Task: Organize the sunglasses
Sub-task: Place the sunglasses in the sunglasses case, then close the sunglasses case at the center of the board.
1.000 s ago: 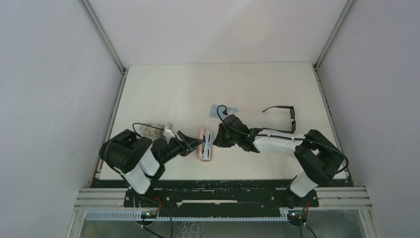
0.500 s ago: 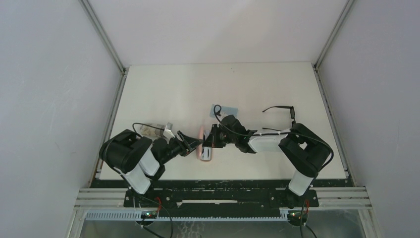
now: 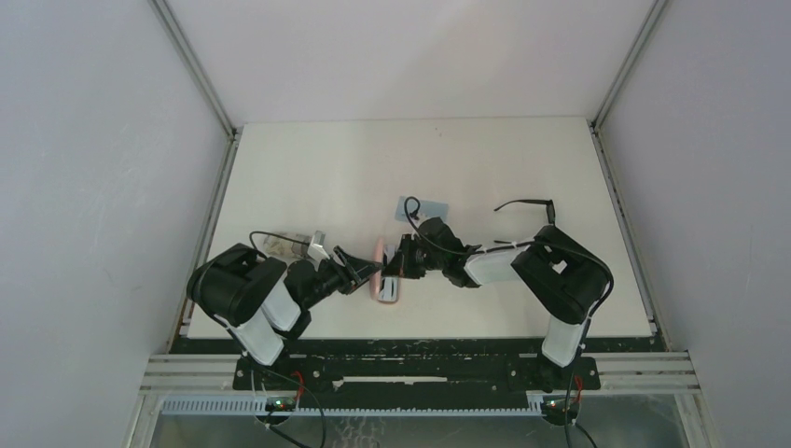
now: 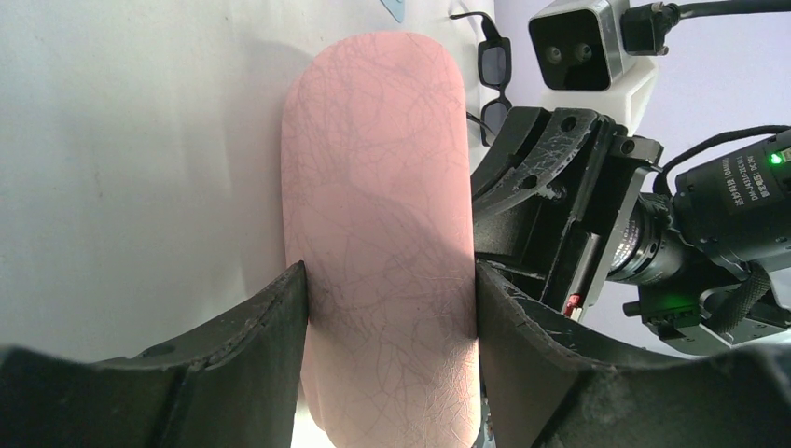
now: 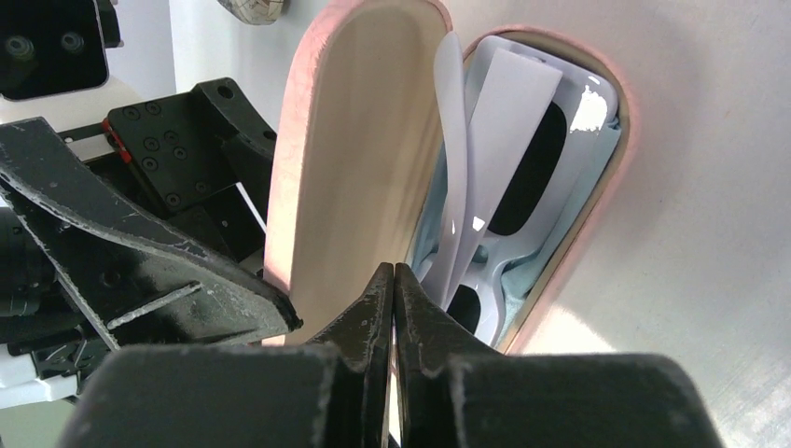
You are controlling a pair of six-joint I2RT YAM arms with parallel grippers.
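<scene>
pink case (image 4: 373, 187) held by the left gripper (image 4: 387, 299), lid ajar, white-framed glasses (image 5: 522, 177) on pale blue cloth (image 5: 515, 285) inside, right gripper (image 5: 394, 280) pinched shut at its lid, black sunglasses (image 3: 532, 210) lying well right of it

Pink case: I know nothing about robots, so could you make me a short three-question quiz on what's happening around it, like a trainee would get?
1. True or false: the left pincer is clamped on the pink case from both sides.
2. What lies inside the open case? A) white-framed glasses with dark lenses; B) a bunch of keys; C) nothing at all.
3. In a few words: where are the black sunglasses right now?

Key:
1. True.
2. A.
3. Lying on the table, outside the case and held by neither pincer.
</scene>
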